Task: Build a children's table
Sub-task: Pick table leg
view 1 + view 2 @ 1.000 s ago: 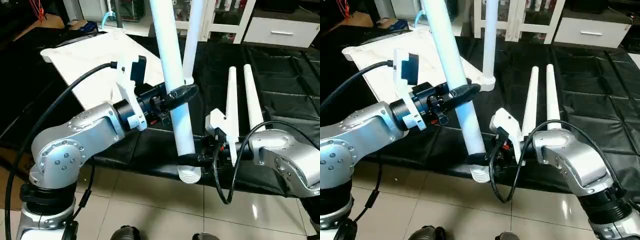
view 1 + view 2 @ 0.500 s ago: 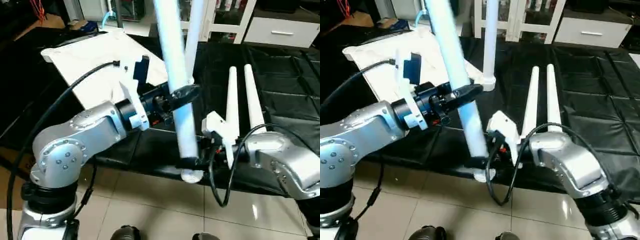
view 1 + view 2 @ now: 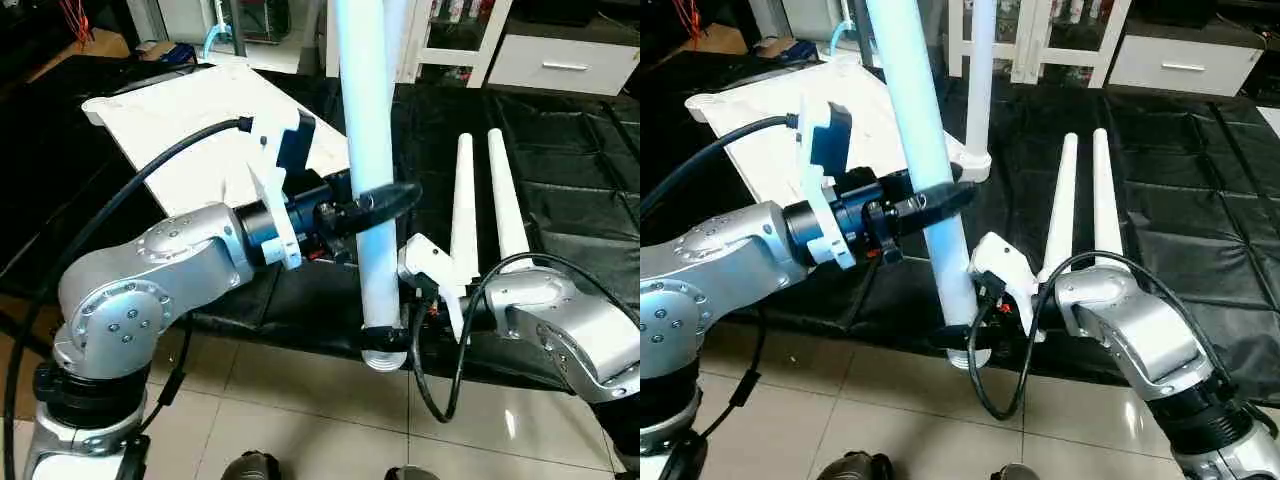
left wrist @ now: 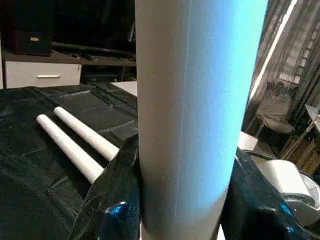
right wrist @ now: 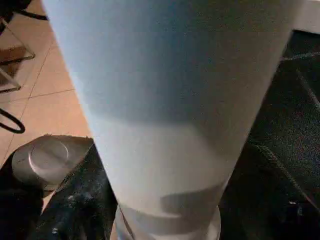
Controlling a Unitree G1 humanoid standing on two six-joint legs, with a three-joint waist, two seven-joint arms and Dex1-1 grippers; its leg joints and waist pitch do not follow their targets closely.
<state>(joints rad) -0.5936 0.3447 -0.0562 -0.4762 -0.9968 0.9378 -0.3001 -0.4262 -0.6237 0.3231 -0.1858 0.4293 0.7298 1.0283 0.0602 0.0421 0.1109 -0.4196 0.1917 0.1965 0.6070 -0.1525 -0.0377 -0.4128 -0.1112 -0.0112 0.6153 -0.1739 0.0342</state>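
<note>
1. Nearest: the right gripper (image 3: 385, 338) sits at the bottom end of the held leg (image 3: 370, 150), just above table height at the table edge. Its black fingers lie on either side of the leg's ribbed end – can't tell if they press it or stand slightly apart.
2. Right wrist view: same leg (image 5: 165, 110) up close, dark fingers (image 5: 75, 200) flanking it, its ribbed end at the base.
3. Left gripper (image 3: 375, 200) higher up, clamped on the leg at mid-length – black fingers (image 3: 395, 193) wrap round the tube. Leg is close to upright, top running out of frame.
4. Left wrist view: leg (image 4: 185, 115) between that gripper's two black fingers (image 4: 117, 200), both touching it.
5. Beyond, on the black cloth (image 3: 570, 160): two spare legs (image 3: 482, 200) lying side by side, about a leg's width apart, narrow ends pointing away from the robot, near ends behind the right forearm.
6. Further left: the tabletop (image 3: 190, 120), white, flat on the cloth, one corner toward the held leg.
7. At that corner a 4th leg (image 3: 980, 80) stands upright in its socket (image 3: 977, 165), just behind the held one.
8. Far back: white cabinets (image 3: 560, 55).
</note>
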